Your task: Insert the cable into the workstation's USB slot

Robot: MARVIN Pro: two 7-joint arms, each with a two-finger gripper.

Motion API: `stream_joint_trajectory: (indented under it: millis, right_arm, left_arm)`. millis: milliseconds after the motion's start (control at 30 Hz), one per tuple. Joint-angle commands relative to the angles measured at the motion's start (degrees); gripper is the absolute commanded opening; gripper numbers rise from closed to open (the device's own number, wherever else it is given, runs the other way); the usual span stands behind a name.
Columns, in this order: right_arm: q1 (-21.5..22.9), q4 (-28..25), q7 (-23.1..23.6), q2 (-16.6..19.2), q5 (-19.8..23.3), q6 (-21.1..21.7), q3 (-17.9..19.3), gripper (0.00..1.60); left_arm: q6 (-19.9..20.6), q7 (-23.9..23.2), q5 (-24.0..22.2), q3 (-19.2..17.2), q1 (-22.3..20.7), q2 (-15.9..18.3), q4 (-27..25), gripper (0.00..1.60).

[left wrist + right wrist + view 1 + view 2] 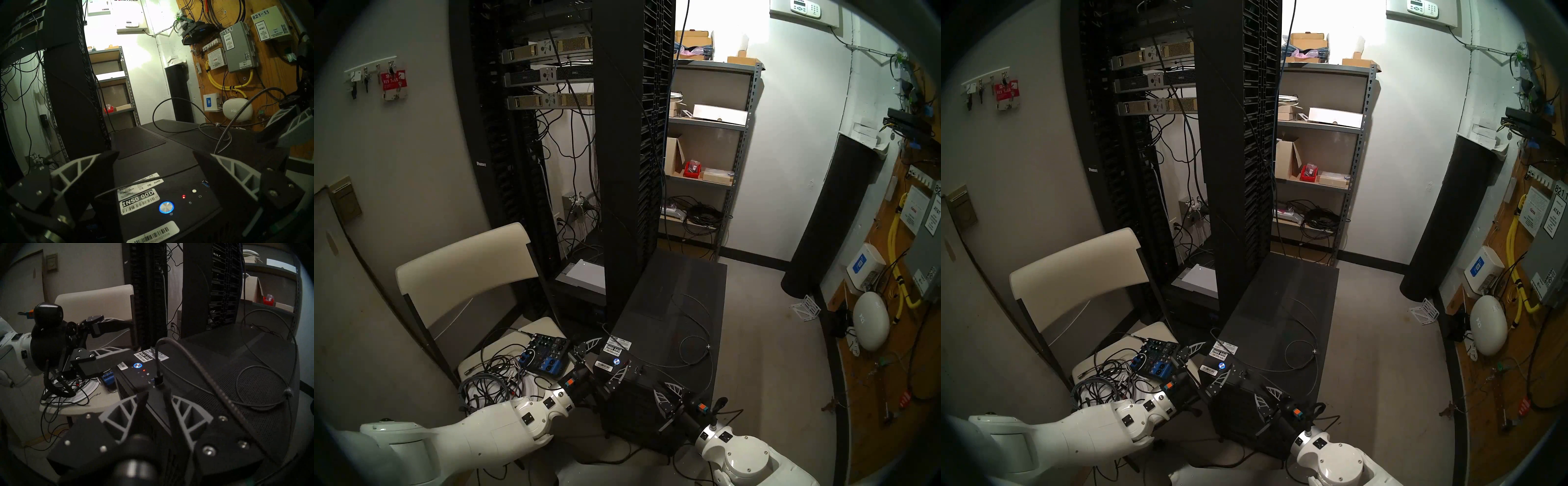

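The workstation is a black tower with white barcode stickers, a blue-lit button and a red LED. The thin dark grey cable lies in loops on its top, with a silvery fitting midway. Its black plug stands upright in the front panel, right beside a blue USB port. My right gripper sits just in front of the plug, fingers a narrow gap apart and holding nothing. My left gripper is wide open, straddling the front left corner of the workstation, and empty.
A white chair at the left carries a blue audio mixer and a heap of thicker cords. The tall black server rack stands right behind the workstation. A metal shelf and a black cylinder stand at the back right.
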Motion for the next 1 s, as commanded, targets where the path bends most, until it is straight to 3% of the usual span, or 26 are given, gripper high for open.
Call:
stream_joint_trajectory:
  millis: [0, 367, 433, 467, 500, 533, 967]
  right_arm:
    - [-0.7, -2.0, -0.9, 0.1, 0.3, -0.4, 0.9, 0.78]
    - [-1.6, -2.7, -0.4, 0.9, 1.1, -0.7, 1.5, 0.79]
    - [-1.5, -2.9, 0.2, 1.3, 1.3, -0.2, 1.4, 0.99]
    - [-1.5, -2.9, 0.2, 1.3, 1.3, -0.2, 1.4, 0.99]
    - [-1.6, -3.1, 0.2, 1.3, 1.3, -0.1, 1.3, 1.12]
    - [-1.7, -3.2, 0.1, 1.3, 1.3, -0.1, 1.3, 1.6]
    - [-2.9, -5.0, 0.4, 2.2, 1.4, 1.0, 2.0, 1.6]
  left_arm:
    - [0.0, -0.3, 0.1, -0.1, -0.6, -0.1, -0.9, 1.6]
    - [1.5, 0.4, 0.1, -0.3, 0.0, 0.3, -2.6, 1.6]
    - [1.9, 0.8, 0.5, -0.4, 0.1, 0.4, -3.1, 1.6]
    - [1.9, 0.8, 0.5, -0.4, 0.1, 0.4, -3.1, 1.6]
    - [2.0, 0.9, 0.5, -0.4, 0.1, 0.5, -3.1, 1.6]
    - [2.1, 1.0, 0.6, -0.4, 0.1, 0.5, -3.2, 1.6]
    - [2.4, 1.3, 0.6, -0.2, 0.1, 0.7, -3.5, 1.6]
